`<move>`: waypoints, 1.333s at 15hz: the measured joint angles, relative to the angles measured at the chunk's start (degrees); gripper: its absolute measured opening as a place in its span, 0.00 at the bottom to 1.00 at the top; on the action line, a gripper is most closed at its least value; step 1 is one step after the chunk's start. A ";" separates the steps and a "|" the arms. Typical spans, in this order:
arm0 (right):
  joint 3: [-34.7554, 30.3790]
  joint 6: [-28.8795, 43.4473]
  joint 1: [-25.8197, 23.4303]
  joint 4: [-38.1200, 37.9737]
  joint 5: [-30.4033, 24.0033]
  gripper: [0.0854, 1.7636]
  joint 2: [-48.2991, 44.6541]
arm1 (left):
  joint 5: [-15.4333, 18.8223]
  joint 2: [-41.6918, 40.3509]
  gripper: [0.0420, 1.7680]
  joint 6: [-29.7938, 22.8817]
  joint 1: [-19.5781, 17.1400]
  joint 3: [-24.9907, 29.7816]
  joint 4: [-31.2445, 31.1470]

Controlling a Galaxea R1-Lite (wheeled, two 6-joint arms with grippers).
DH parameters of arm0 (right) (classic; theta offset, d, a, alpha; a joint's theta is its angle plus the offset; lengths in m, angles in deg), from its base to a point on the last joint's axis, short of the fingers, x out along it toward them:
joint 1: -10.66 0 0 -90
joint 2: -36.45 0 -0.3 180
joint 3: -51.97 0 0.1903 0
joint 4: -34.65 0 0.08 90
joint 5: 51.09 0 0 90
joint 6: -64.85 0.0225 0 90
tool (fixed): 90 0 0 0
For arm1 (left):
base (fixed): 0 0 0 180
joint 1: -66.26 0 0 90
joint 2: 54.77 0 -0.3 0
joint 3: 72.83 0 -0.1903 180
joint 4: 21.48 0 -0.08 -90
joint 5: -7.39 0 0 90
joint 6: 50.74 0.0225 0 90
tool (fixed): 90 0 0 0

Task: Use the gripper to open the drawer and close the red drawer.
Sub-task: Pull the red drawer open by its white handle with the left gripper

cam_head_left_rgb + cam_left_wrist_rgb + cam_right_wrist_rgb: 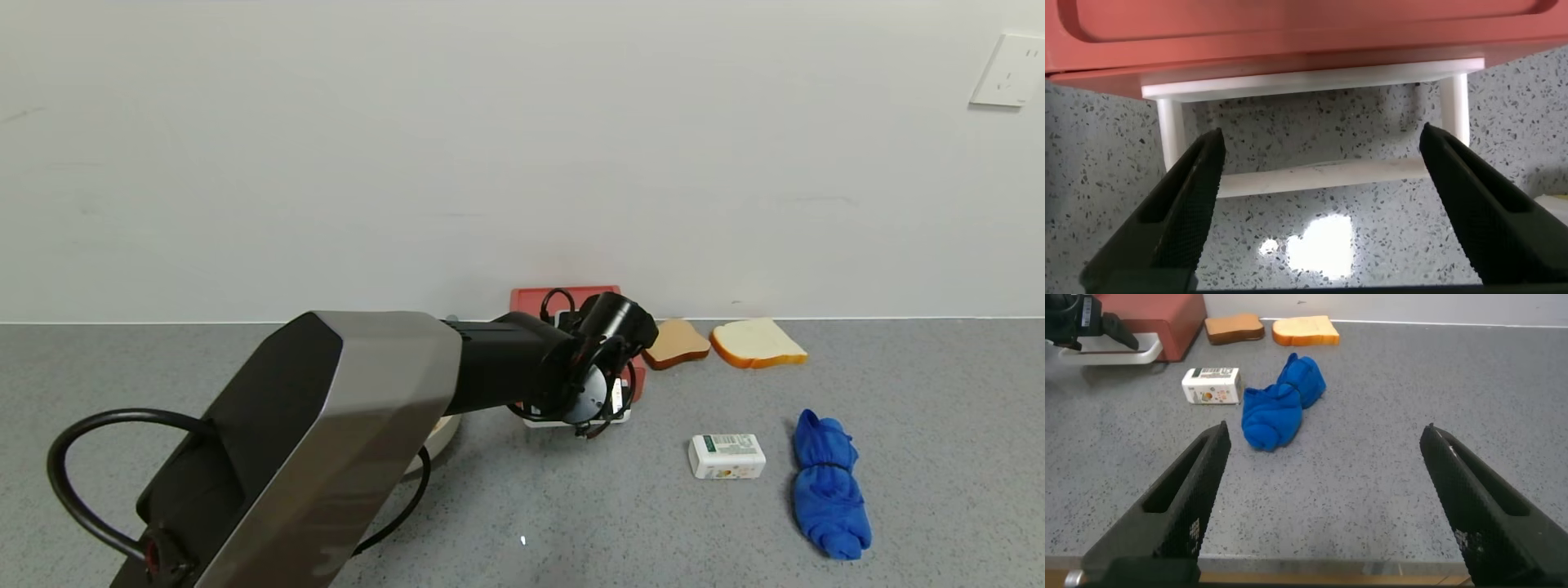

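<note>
We see the left gripper (1319,204) reached out to the red drawer (565,298) at the back of the grey counter (939,425), against the wall. Jaws spread wide. In the left wrist view the drawer's white loop handle (1315,175) sits just ahead of the fingertips, its front bar lying across the gap between the two fingers (1184,204), not clamped. Right of the drawer: brown bread slice (674,343), then white bread slice (758,343). Nearer us, a small white box (727,456) and a bunched blue cloth (829,486). Right gripper (1323,506) hangs over bare counter, well apart from the drawer, jaws also wide.
</note>
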 joint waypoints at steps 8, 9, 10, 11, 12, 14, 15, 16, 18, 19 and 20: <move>0.00 0.02 0.00 -0.02 0.00 0.97 0.00 | 0.15 0.40 0.97 -0.66 0.02 -0.05 -0.88; 0.00 0.02 0.00 -0.02 0.00 0.97 0.00 | 0.22 0.29 0.97 -0.67 0.06 -0.05 -1.51; 0.00 0.02 0.00 -0.02 0.00 0.97 0.00 | 0.32 0.16 0.97 -0.76 0.15 -0.05 -2.29; 0.00 0.02 0.00 -0.02 0.00 0.97 0.00 | 0.48 0.02 0.97 -1.00 0.22 -0.05 -2.93; 0.00 0.02 0.00 -0.02 -0.02 0.97 0.00 | 0.63 -0.11 0.97 -1.28 0.30 -0.05 -3.66; 0.00 0.02 0.00 0.00 0.00 0.97 0.00 | 0.80 -0.28 0.97 -2.01 0.48 -0.05 -4.57; 0.00 0.02 0.00 0.00 0.00 0.97 0.00 | 0.94 -0.34 0.97 -2.23 0.59 0.00 -4.99; 0.00 0.05 0.00 -0.02 0.00 0.97 0.00 | 0.95 -0.39 0.97 -2.73 0.74 0.04 -5.53; 0.00 0.02 0.00 -0.02 0.00 0.97 0.00 | 1.05 -0.48 0.97 -3.93 1.07 0.17 -6.69; 0.00 0.07 0.00 -0.02 0.00 0.97 0.00 | 1.02 -0.52 0.97 -4.83 1.33 0.30 -7.24; 0.00 0.09 0.00 -0.02 0.00 0.97 0.00 | 1.02 -0.61 0.97 -5.19 1.57 0.45 -7.79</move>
